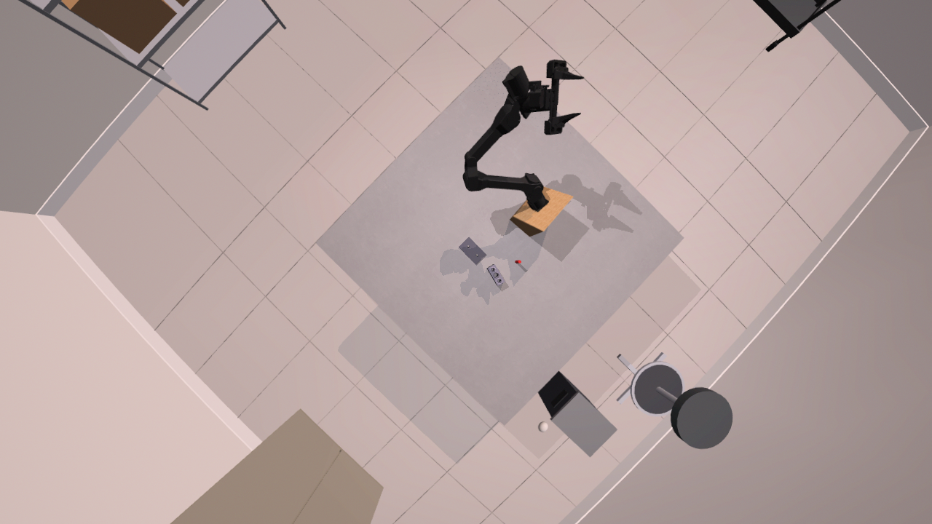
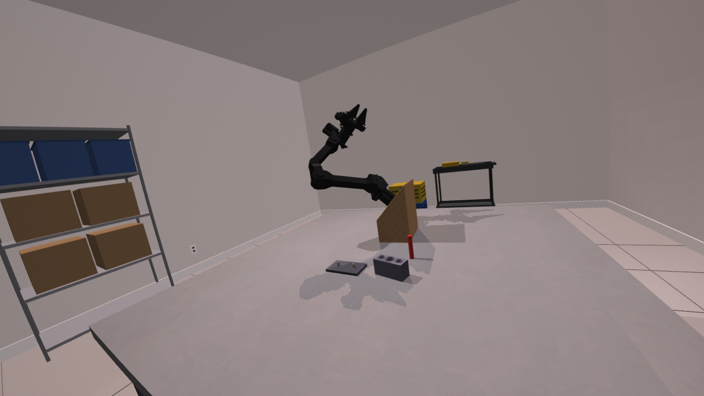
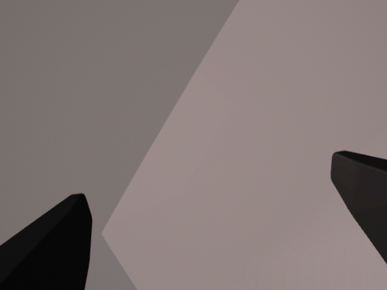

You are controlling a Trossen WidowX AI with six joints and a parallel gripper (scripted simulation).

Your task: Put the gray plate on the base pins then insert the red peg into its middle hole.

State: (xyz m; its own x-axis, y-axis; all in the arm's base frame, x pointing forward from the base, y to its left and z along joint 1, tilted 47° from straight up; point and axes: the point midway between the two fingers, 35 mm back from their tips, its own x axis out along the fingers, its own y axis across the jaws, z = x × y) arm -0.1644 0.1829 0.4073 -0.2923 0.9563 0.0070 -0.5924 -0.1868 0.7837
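nearest on the gray tabletop (image 2: 492,305) sit one gray plate (image 2: 390,266) with three holes, standing as a block, one flat base (image 2: 346,268) with two pins just to its left and apart from it, and one red peg (image 2: 410,246) upright just behind the plate's right end, all three well in from the tabletop's edges with open surface around them. behind them one tilted wooden block (image 2: 399,214) carries the arm, whose tool (image 2: 357,114) is raised high and pointing upward, wide open and holding nothing. off to the left, one shelf rack (image 2: 73,216) holds four brown boxes and three blue bins.
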